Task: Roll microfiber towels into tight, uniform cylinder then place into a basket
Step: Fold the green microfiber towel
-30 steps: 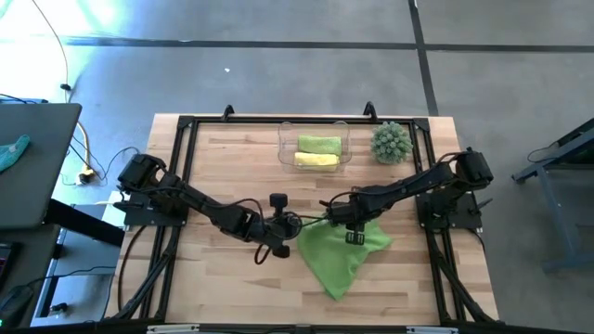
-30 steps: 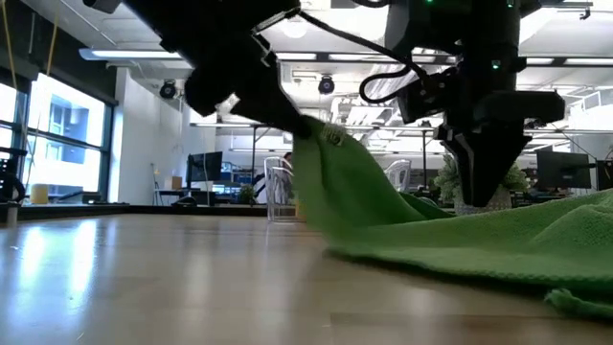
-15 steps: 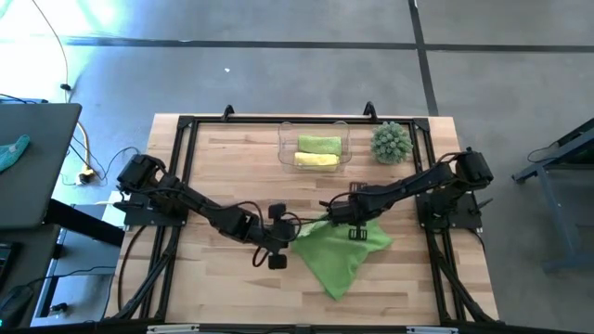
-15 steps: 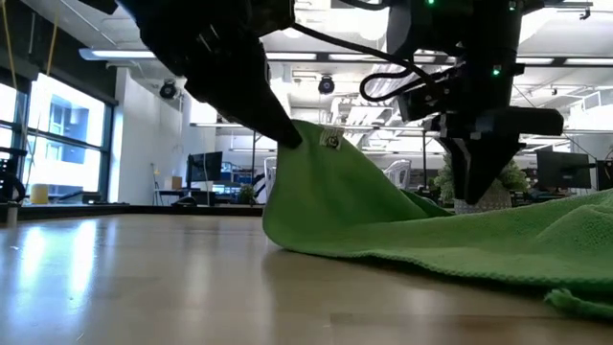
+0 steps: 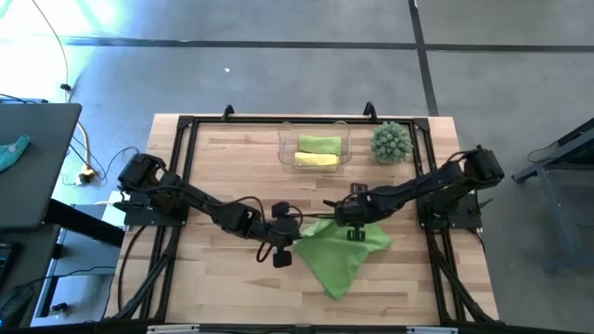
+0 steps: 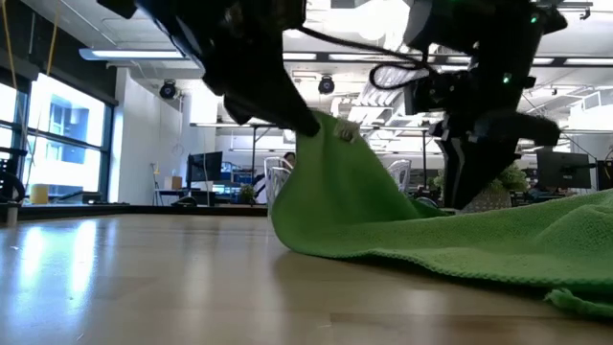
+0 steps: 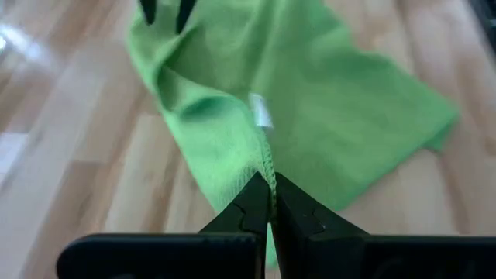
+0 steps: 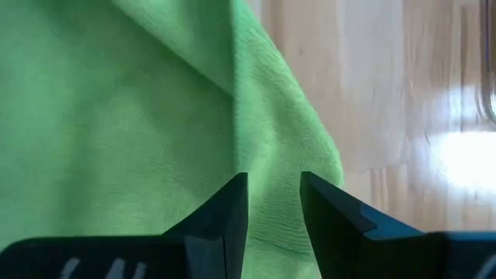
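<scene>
Lying loosely spread on the wooden table (image 5: 223, 167), one lime green towel (image 5: 339, 252) has its hemmed edge, bearing a small white tag with no legible writing, clamped in the left end effector (image 7: 271, 203). Two rolled towels (image 5: 317, 151), one green and one yellow, sit in the clear plastic basket (image 5: 285, 148). Above the cloth, the right end effector (image 8: 273, 203) has its fingers apart, holding nothing.

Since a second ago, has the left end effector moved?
Yes. In the high view the left end effector, shut on the green towel's corner, has shifted slightly toward the near edge of the table.
</scene>
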